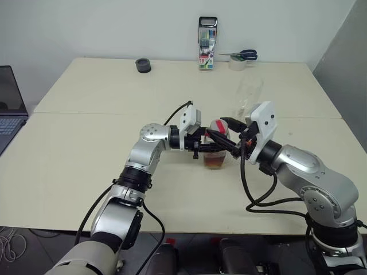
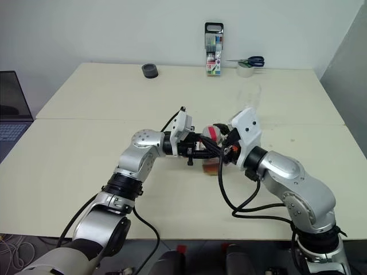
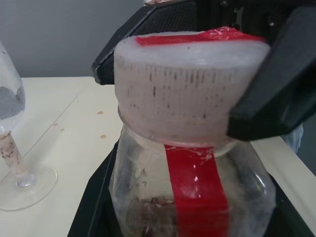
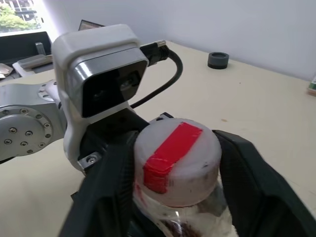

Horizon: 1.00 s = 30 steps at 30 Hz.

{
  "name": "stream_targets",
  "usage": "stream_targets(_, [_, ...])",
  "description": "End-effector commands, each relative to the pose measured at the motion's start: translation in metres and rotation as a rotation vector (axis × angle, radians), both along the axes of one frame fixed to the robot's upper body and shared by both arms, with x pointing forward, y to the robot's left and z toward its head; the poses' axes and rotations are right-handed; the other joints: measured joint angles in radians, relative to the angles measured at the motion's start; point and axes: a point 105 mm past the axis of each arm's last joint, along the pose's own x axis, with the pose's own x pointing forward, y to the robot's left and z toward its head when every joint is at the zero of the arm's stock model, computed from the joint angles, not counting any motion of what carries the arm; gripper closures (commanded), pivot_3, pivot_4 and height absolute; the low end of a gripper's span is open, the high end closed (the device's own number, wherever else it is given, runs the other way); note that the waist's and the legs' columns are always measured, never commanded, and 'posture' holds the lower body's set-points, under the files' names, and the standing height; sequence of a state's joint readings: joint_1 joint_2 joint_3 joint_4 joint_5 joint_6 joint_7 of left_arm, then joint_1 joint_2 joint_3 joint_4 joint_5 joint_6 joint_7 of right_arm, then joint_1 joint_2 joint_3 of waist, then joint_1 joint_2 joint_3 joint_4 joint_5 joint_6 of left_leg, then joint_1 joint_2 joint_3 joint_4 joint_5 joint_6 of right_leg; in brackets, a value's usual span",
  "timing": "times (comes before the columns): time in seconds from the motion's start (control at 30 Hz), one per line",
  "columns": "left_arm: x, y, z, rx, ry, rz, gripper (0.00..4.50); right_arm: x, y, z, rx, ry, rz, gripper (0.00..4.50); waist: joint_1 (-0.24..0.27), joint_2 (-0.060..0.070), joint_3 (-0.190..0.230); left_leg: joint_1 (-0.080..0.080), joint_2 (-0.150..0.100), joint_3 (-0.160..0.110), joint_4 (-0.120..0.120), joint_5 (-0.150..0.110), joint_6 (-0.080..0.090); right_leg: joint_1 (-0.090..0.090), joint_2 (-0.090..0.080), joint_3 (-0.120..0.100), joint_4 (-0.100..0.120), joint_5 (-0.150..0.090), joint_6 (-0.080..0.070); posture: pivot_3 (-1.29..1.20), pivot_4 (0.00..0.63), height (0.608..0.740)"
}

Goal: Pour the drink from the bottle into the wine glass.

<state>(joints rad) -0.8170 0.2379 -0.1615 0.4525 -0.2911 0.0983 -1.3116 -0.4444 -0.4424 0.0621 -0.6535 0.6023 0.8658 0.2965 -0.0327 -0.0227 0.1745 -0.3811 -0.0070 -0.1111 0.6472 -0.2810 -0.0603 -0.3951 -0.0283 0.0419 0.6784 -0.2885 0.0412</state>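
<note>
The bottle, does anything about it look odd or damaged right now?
Yes. The bottle has a white cap with a strip of red tape across its top and down the clear body, so it looks patched rather than factory-sealed. No spill shows on the table.

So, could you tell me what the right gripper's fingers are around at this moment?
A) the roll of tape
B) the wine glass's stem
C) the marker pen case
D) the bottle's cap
D: in the right wrist view the right gripper has its black fingers on either side of the white, red-taped cap of the bottle, whose body the left gripper holds.
</note>
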Motion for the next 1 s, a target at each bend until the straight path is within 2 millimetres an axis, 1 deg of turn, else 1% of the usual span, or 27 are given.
stream_targets(0.03, [-0.006,-0.002,0.005,-0.005,-0.044,-0.040,2.76,-0.004,0.000,0.009,0.011,-0.057,0.030,2.59,0.000,0.000,0.000,0.000,0.000,0.000,0.000,0.000,0.000,0.000,0.000,0.000,0.000,0.000,0.000,0.00,0.150,0.740])
stream_targets(0.13, [-0.007,-0.002,0.004,-0.001,-0.039,-0.049,2.76,-0.010,0.006,0.008,-0.010,-0.061,0.132,2.59,0.000,0.000,0.000,0.000,0.000,0.000,0.000,0.000,0.000,0.000,0.000,0.000,0.000,0.000,0.000,0.00,0.150,0.740])
stream_targets(0.17, [-0.008,-0.002,0.004,0.001,-0.039,-0.056,2.76,-0.011,0.006,0.007,-0.046,-0.060,0.188,2.59,0.000,0.000,0.000,0.000,0.000,0.000,0.000,0.000,0.000,0.000,0.000,0.000,0.000,0.000,0.000,0.00,0.150,0.740])
stream_targets(0.27, [-0.011,-0.001,0.004,0.014,-0.041,-0.088,2.76,-0.002,-0.004,0.003,-0.230,-0.052,0.372,2.59,-0.002,0.002,0.002,0.000,0.000,0.001,0.001,0.000,0.000,0.000,0.000,0.001,0.000,0.000,0.000,0.00,0.150,0.740])
stream_targets(0.33, [-0.013,-0.001,0.004,0.021,-0.046,-0.101,2.76,0.009,-0.015,0.007,-0.326,-0.029,0.460,2.59,-0.003,0.002,0.002,0.000,0.000,0.001,0.002,0.000,0.000,0.000,0.000,0.000,0.000,0.000,0.000,0.00,0.150,0.740])
stream_targets(0.43, [-0.013,-0.001,0.003,0.023,-0.061,-0.100,2.76,0.027,-0.025,0.017,-0.335,0.030,0.499,2.59,-0.006,0.003,0.003,0.001,0.001,0.001,0.001,0.000,0.000,0.000,0.002,0.000,0.000,0.000,0.000,0.00,0.150,0.740])
stream_targets(0.53, [-0.011,-0.002,0.004,0.006,-0.064,-0.074,2.76,0.027,-0.032,0.013,-0.321,0.087,0.517,2.59,-0.006,0.003,0.003,0.000,0.002,-0.001,0.001,0.000,0.000,0.000,0.003,0.000,0.000,0.000,0.000,0.00,0.150,0.740])
stream_targets(0.6, [-0.009,-0.003,0.006,-0.005,-0.061,-0.054,2.76,0.031,-0.036,0.016,-0.284,0.044,0.452,1.86,-0.004,0.003,0.003,-0.002,0.001,-0.001,0.001,0.000,0.000,-0.002,0.001,0.000,0.001,0.000,0.000,0.00,0.150,0.740])
stream_targets(0.67, [-0.006,-0.002,0.005,-0.004,-0.064,-0.030,2.77,0.030,-0.043,0.024,-0.245,-0.003,0.370,1.27,0.000,0.003,0.003,-0.005,-0.001,0.000,0.002,0.000,0.000,-0.005,-0.002,0.000,0.001,0.000,0.000,0.00,0.150,0.740])
stream_targets(0.73, [-0.002,-0.002,0.007,-0.016,-0.053,-0.006,2.77,0.024,-0.049,0.032,-0.226,-0.064,0.279,0.56,0.001,0.004,0.003,-0.012,-0.001,0.000,0.006,0.002,-0.003,-0.010,-0.003,0.000,0.003,0.000,0.000,0.00,0.150,0.740])
stream_targets(0.77, [-0.001,-0.002,0.007,-0.021,-0.052,0.001,2.77,0.017,-0.050,0.034,-0.214,-0.079,0.255,0.20,0.002,0.004,0.004,-0.017,-0.001,-0.001,0.011,0.002,-0.004,-0.013,-0.003,-0.001,0.003,0.000,0.000,0.00,0.150,0.740])
stream_targets(0.8, [0.000,-0.002,0.008,-0.027,-0.049,0.007,2.77,0.012,-0.049,0.033,-0.207,-0.088,0.227,0.00,0.003,0.004,0.004,-0.019,-0.001,-0.001,0.014,0.002,-0.004,-0.013,-0.003,-0.002,0.004,0.000,0.000,0.00,0.150,0.740])
stream_targets(0.93, [0.004,-0.005,0.010,-0.038,-0.043,0.020,2.77,-0.010,-0.037,0.019,-0.155,-0.110,0.107,0.00,0.003,0.004,0.003,-0.019,-0.002,-0.001,0.014,0.002,-0.003,-0.012,-0.004,-0.002,0.003,0.001,0.001,0.00,0.150,0.740])
stream_targets(1.0, [0.006,-0.006,0.011,-0.043,-0.040,0.026,2.77,-0.016,-0.029,0.015,-0.094,-0.121,0.038,0.00,0.003,0.004,0.004,-0.018,-0.002,-0.001,0.014,0.002,-0.003,-0.011,-0.003,-0.002,0.004,0.001,0.001,0.00,0.150,0.740])
